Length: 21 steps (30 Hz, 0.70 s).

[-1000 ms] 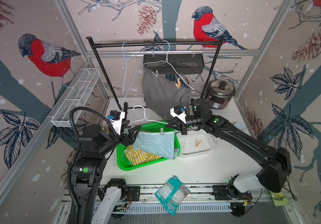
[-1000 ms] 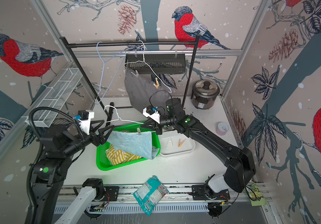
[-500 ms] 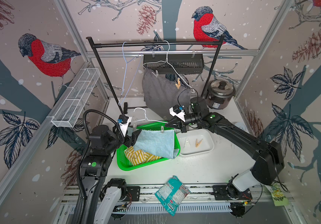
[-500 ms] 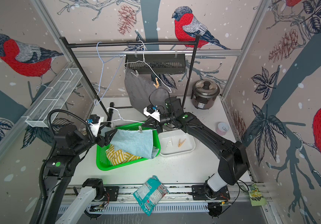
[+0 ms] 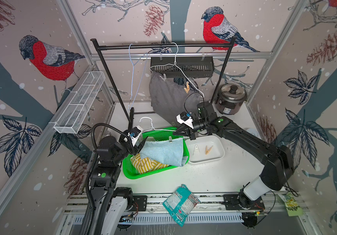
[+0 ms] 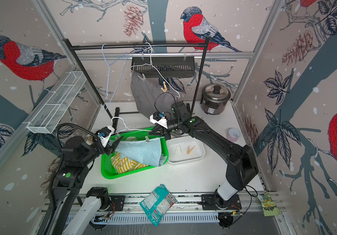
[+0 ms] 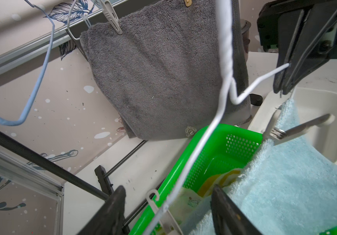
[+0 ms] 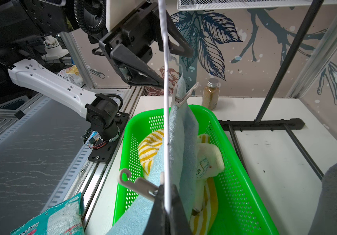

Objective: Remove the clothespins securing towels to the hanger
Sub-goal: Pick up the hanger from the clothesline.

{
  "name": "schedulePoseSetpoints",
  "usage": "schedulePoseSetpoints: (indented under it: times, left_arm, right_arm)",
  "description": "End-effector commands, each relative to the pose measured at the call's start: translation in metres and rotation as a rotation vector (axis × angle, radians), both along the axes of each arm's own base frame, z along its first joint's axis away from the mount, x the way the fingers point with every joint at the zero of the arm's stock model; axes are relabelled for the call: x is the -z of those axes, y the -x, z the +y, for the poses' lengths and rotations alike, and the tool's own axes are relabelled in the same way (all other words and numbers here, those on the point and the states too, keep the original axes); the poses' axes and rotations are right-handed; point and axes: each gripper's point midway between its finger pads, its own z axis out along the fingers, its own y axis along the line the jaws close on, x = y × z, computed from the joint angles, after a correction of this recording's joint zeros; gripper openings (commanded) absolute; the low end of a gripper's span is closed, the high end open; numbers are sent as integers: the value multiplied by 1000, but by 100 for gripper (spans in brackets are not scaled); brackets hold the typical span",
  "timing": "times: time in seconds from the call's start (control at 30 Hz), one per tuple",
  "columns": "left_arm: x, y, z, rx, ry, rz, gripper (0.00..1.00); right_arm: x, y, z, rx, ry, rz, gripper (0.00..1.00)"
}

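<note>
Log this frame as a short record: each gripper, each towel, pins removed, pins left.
right gripper: shut on the white hanger above the green basket
left gripper: open, around the end clothespin
light blue towel: pinned to that hanger; second clothespin beside the right gripper
white tray: white clothespin, wooden clothespin
grey towel: hanging at the back, held by grey clothespin, tan clothespin
yellow striped towel: in the basket
</note>
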Motion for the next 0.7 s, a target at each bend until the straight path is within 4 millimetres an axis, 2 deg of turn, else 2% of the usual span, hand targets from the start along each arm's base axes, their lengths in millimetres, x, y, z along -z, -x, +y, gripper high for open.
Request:
schedulePoseSetpoints:
  times: [0.0, 0.33, 0.57, 0.67]
  left_arm:
    - [-24, -5, -4, 28, -16, -139, 54]
    - [-17, -5, -14, 100, -41, -143, 22]
    - [-13, -2, -15, 116, -70, -150, 16]
    - [-13, -2, -14, 111, -77, -155, 9]
  right_arm:
    - [-6, 5, 0, -39, -22, -13, 0]
    - [-10, 5, 3, -46, -42, -14, 0]
    - [-16, 6, 5, -59, -65, -7, 0]
    - [-15, 4, 6, -53, -62, -7, 0]
